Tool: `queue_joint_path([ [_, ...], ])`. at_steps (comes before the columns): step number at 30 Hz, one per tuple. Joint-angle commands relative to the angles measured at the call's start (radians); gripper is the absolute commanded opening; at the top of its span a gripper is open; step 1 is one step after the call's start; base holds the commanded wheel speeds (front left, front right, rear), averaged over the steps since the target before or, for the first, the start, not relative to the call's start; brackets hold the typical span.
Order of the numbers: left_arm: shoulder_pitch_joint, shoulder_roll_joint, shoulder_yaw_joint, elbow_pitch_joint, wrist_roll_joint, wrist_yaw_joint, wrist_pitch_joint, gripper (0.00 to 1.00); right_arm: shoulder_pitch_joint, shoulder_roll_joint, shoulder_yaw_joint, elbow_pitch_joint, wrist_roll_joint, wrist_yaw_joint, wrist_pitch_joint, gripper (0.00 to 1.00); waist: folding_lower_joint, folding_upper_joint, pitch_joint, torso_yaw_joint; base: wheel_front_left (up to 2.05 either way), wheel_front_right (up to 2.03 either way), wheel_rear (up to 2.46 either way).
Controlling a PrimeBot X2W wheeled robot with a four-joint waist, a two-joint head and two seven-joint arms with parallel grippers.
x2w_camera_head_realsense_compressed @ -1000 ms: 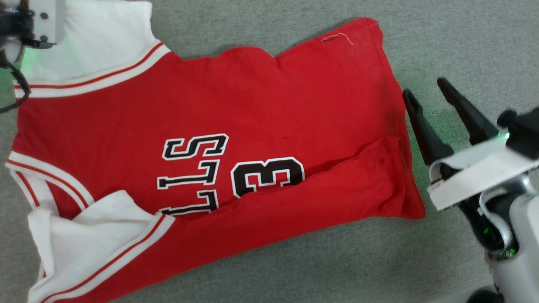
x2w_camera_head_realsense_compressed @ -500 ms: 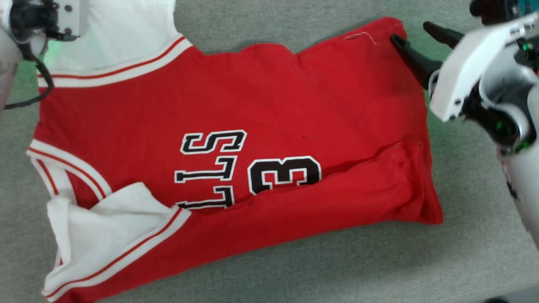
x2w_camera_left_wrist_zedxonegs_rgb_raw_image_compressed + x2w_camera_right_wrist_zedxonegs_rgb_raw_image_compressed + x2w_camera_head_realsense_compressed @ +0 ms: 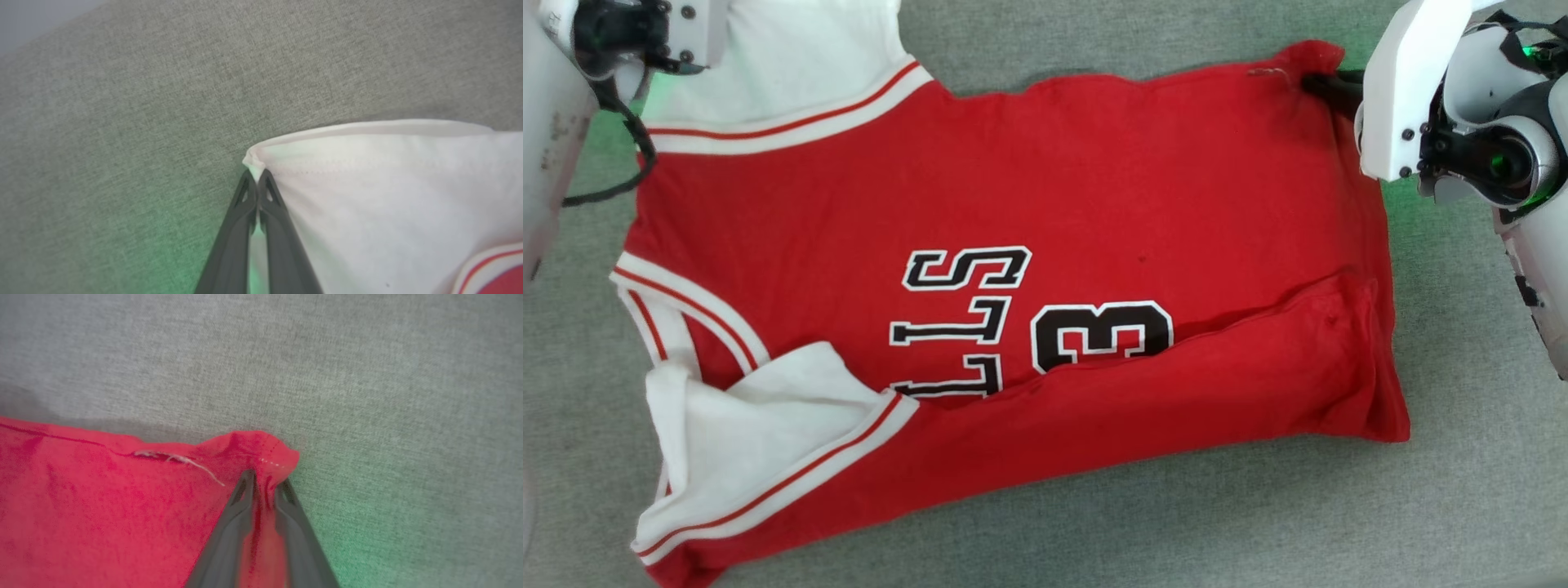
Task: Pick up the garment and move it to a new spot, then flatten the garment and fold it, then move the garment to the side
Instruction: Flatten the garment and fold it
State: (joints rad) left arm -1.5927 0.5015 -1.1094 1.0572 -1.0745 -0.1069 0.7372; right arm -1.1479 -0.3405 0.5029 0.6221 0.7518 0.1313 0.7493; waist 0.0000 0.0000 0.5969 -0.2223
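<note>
You see the garment (image 3: 1013, 204) spread on the grey woven surface (image 3: 1111, 523), front side up. Its black-and-white lettering (image 3: 947, 331) and the number are turned sideways in the head view. The neck end points toward the robot's left and the bottom hem toward its right. The near long side of the garment is folded over the body, so it covers the lower part of the lettering. The near white sleeve (image 3: 760, 425) lies crumpled at the left end of that fold.

Your left pincer (image 3: 256, 175) is closed on cloth. In the left wrist view both dark fingers are pressed together on the corner of the far white sleeve (image 3: 388, 196), and a small tip of white cloth comes out above them.

Your right pincer (image 3: 265, 484) grips the far hem corner of the garment. In the right wrist view red cloth is bunched between its two fingers, which stand only a little apart. A loose pale thread (image 3: 196, 465) hangs from the seam just beside that corner.

The two gripped corners are on the far edge, well apart from each other, and the red edge between them lies fairly straight.
</note>
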Motion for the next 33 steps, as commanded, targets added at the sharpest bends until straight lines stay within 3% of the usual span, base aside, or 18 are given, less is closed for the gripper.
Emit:
queue_joint_path([
  [1, 0.078, 0.009, -0.022, 0.029, 0.001, -0.002, 0.017, 0.00, 0.017, 0.000, 0.024, 0.023, 0.005, -0.002, 0.004, 0.00, 0.0000, 0.0000, -0.004, 0.004, 0.00, 0.00, 0.00],
  [14, 0.065, 0.025, 0.004, -0.041, -0.016, -0.017, -0.096, 0.00, 0.063, -0.129, 0.092, -0.045, 0.039, -0.002, -0.153, 0.00, 0.0000, 0.0000, -0.109, 0.078, 0.00, 0.00, 0.00],
  [24, 0.133, 0.139, 0.005, -0.214, -0.027, -0.021, -0.157, 0.00, 0.235, -0.283, 0.098, -0.234, 0.089, -0.002, -0.211, 0.00, 0.0000, 0.0000, -0.222, 0.155, 0.00, 0.00, 0.00],
  [28, 0.200, 0.209, 0.006, -0.346, -0.035, 0.011, -0.167, 0.00, 0.342, -0.337, 0.061, -0.317, 0.104, -0.002, -0.195, 0.00, 0.0000, 0.0000, -0.264, 0.183, 0.00, 0.00, 0.00],
  [33, 0.331, 0.309, 0.005, -0.586, -0.068, 0.099, -0.171, 0.00, 0.496, -0.372, -0.015, -0.403, 0.107, -0.002, -0.160, 0.00, 0.0000, 0.0000, -0.309, 0.212, 0.00, 0.00, 0.00],
])
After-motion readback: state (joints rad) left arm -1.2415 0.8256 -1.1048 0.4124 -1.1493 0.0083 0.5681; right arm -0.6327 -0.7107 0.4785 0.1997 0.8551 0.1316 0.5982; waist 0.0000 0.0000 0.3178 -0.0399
